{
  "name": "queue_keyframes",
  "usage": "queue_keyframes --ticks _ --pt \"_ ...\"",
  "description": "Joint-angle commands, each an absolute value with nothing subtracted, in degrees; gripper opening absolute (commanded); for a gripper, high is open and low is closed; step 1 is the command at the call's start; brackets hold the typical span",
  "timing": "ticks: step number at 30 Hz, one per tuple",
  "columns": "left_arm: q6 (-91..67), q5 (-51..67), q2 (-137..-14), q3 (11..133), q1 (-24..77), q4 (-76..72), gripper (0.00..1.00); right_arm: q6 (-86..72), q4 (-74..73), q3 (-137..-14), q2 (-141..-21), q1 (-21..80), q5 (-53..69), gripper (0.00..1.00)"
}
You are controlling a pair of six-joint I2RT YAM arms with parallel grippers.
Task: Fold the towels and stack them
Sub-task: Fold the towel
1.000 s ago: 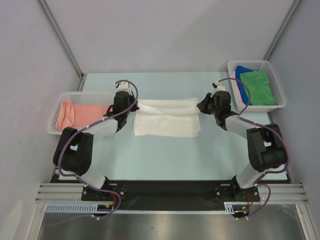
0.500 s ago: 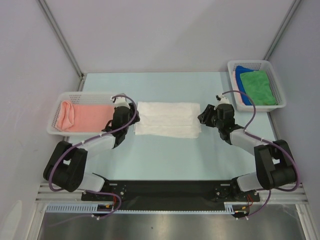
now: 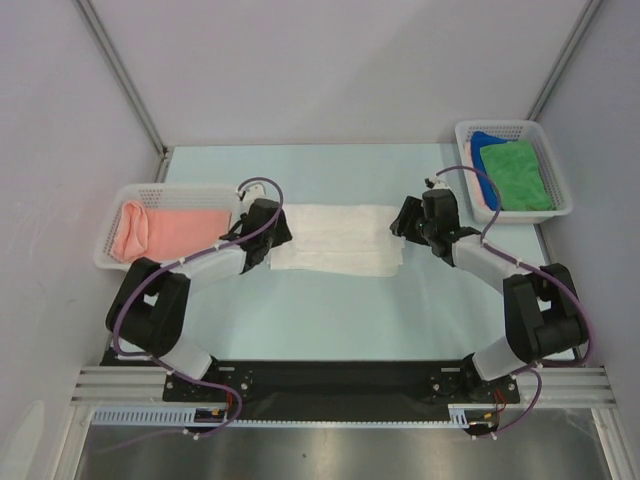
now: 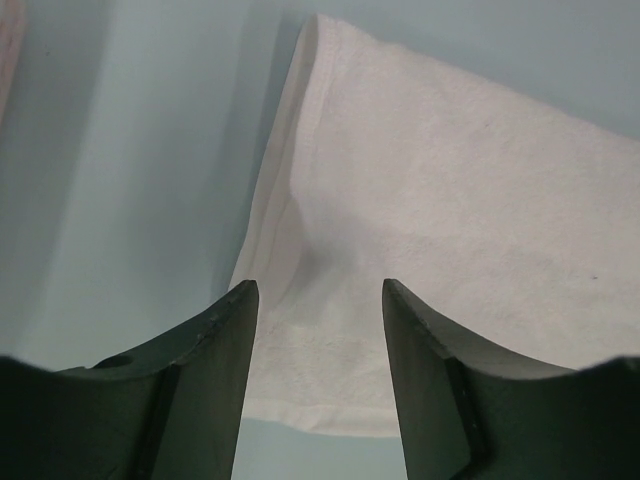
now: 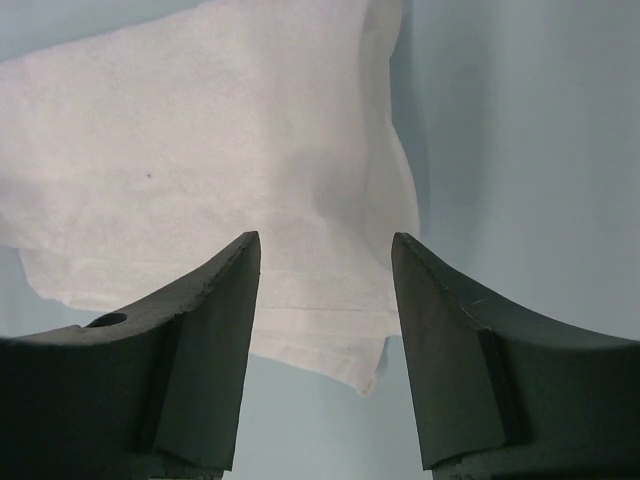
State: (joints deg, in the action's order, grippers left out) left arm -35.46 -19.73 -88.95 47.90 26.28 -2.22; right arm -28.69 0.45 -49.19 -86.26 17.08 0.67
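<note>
A white towel (image 3: 335, 238), folded into a long band, lies flat in the middle of the pale blue table. My left gripper (image 3: 277, 232) hovers at its left end, open, with the towel's near left corner (image 4: 300, 300) showing between the fingers and nothing held. At the right end my right gripper (image 3: 402, 222) is open too, over the towel's near right corner (image 5: 340, 300). A pink towel (image 3: 170, 230) lies in the left basket (image 3: 112, 258). Green (image 3: 515, 176) and blue (image 3: 481, 150) towels lie in the right basket (image 3: 560, 212).
The two white mesh baskets stand at the table's left and right edges. Grey walls and metal posts close off the back and sides. The arms' base rail (image 3: 330, 378) runs along the near edge.
Both grippers have opened and let go of the white towel, whose far half now lies folded over the near half. Both then moved slightly in over its ends.
</note>
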Motion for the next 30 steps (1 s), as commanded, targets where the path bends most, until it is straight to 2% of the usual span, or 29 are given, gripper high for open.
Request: queue_keyframes --ticks 1,7,17,22,30 --pt "-38.6 -20.2 -90.2 49.8 26.5 3.0 0.58 -29.3 -3.2 -49.7 -88.2 17.9 -0.8 0.60" --pt "-38.6 -20.0 -91.7 49.6 26.5 4.6 0.56 -30.4 -2.5 -47.3 -91.2 18.3 -1.0 0.57" --pt "-38.1 -20.6 -91.1 48.5 26.5 3.7 0.46 -31.4 -1.7 -46.2 -90.5 18.3 -1.2 0.35" --pt "-37.6 -19.5 -89.6 48.4 26.4 2.2 0.47 -31.4 -1.8 -46.1 -88.2 18.4 -1.8 0.39" --pt "-37.7 -19.2 -91.3 49.6 26.4 1.4 0.56 -30.4 -0.6 -47.1 -88.0 18.4 -2.5 0.47"
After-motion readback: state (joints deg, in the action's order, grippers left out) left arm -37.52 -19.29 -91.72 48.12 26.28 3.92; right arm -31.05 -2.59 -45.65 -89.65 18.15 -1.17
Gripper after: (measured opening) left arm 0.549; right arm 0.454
